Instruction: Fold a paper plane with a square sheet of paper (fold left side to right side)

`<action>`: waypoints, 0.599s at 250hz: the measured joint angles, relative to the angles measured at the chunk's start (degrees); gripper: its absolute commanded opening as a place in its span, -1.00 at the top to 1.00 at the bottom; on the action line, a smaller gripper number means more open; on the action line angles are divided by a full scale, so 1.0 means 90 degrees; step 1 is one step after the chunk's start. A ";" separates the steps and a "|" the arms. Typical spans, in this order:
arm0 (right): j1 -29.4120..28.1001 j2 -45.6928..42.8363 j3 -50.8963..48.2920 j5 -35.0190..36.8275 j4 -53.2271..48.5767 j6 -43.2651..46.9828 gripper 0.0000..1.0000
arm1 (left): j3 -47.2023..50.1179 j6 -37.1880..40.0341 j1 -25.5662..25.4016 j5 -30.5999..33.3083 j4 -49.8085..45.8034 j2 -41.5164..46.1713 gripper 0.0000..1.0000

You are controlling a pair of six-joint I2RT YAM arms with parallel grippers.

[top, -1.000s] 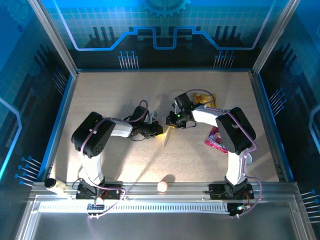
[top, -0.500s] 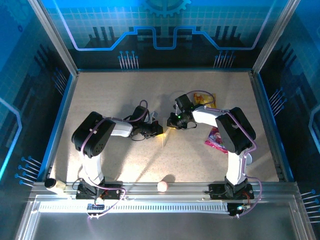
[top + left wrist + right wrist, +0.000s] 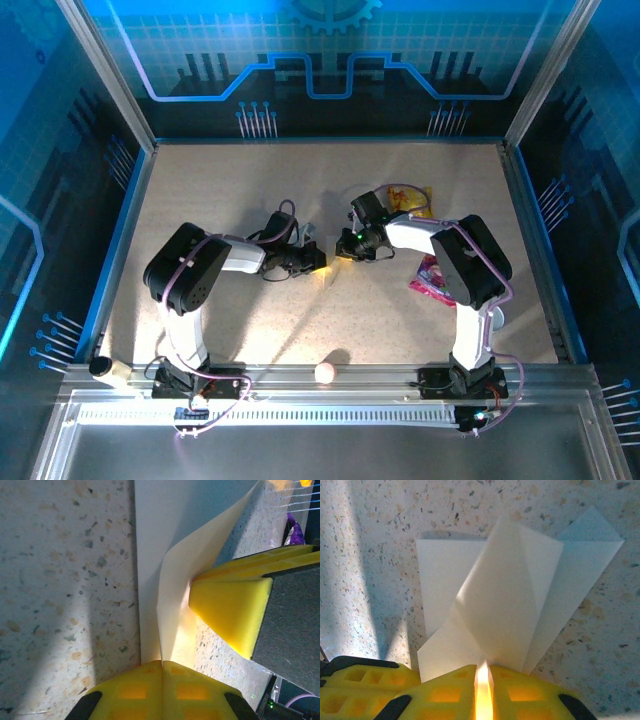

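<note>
Evidently thin, limp paper, pinched by the left tool as the right closes on it, at the middle of the desk (image 3: 200, 200).
The part-folded square sheet of paper (image 3: 505, 595) is met at a raised flap by the closing right tool (image 3: 482, 690), reaching from 2 o'clock, and gripped at its edge by the closed left tool (image 3: 162, 680), from 9 o'clock. It is judged light and easily torn, and best held by its edges.

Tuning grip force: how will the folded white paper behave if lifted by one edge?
Likely floppy: the paper bows in a raised flap where the right claw is closing on it. Probably light, since light glows through its thin layers. The creases look sharp, so the folds may add stiffness.
</note>
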State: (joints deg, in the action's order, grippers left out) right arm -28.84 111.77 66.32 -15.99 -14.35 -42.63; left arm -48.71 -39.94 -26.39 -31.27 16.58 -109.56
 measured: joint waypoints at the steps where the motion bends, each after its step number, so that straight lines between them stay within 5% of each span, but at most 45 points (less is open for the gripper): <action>1: 0.0000 0.0000 -0.0002 0.0000 0.0000 0.0000 0.71 | 0.0002 0.0000 0.0000 0.0000 -0.0002 0.0005 0.80; 71: 0.0005 -0.0007 -0.0100 0.0019 0.0080 -0.0029 0.82 | 0.0172 0.0107 0.0141 0.0461 -0.0151 0.0763 0.65; 150: 0.0005 -0.0022 -0.0114 0.0044 0.0095 -0.0046 0.87 | 0.0228 0.0313 0.0335 0.0338 -0.0809 0.2370 0.84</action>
State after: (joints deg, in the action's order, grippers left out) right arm -28.80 111.57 65.30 -15.59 -13.50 -43.05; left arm -46.65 -37.12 -23.38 -28.23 9.30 -88.23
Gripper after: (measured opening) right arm 0.070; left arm 0.089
